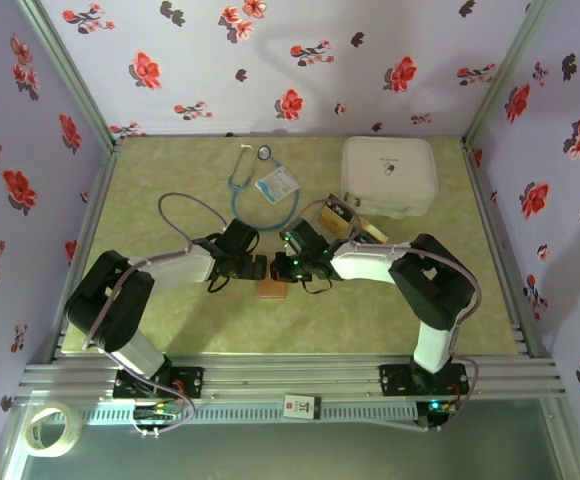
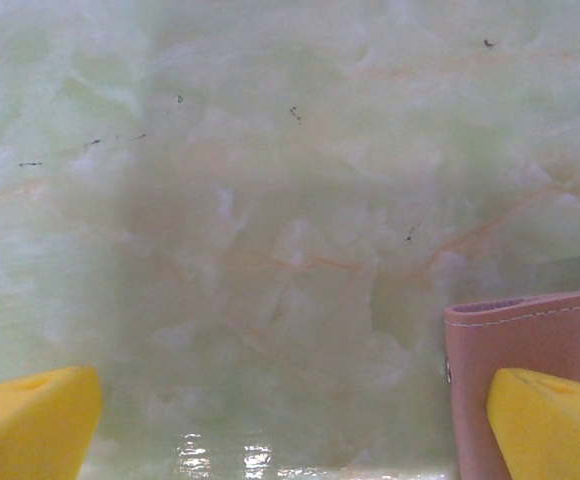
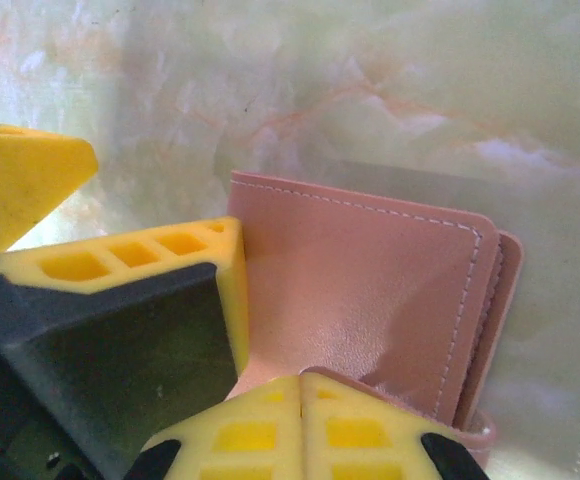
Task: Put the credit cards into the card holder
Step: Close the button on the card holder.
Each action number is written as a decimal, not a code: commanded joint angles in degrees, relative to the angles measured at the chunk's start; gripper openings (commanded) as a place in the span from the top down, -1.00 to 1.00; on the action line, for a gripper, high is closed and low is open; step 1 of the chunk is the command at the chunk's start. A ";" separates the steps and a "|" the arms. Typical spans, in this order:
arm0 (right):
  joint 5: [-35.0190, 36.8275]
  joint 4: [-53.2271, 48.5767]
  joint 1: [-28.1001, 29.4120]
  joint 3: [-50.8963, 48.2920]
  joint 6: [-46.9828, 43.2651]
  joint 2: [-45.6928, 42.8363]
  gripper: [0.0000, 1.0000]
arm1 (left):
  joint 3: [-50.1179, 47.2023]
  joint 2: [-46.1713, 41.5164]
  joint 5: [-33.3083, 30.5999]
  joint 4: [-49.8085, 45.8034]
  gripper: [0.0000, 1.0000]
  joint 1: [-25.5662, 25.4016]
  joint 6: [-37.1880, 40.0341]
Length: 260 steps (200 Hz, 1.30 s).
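The card holder (image 3: 370,300) lies folded shut on the table (image 1: 170,320), stitched cover up, at the near middle between the two hands. Its near edge is covered by yellow fingers in the right wrist view, and its pockets are out of sight. From above, only a small tan patch of it shows under the fingertips.

The right hand (image 3: 302,425) has its two fingers pressed together with no gap at the seam. A pink-tan rim of the holder curves round their tips, but I cannot tell whether any leather is pinched between them.

The left hand (image 2: 290,435) is spread wide and holds nothing. One finger stands over bare table, and the other is in front of the holder's edge. Whether that finger touches the holder cannot be made out.

The credit cards (image 1: 370,232) lie farther back, just beside the right arm's wrist and partly hidden by it. They are too small for me to count.

Behind them sits a white rounded case (image 1: 390,175). To its left lie a stethoscope (image 1: 242,180) and a light-blue badge card (image 1: 278,185). A tape roll (image 1: 50,428) lies off the table at the near left.
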 commanded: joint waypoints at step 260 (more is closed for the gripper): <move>5.35 -0.50 3.43 -8.25 0.29 1.26 1.00 | -0.95 0.77 -1.49 -1.61 -0.99 -0.35 0.19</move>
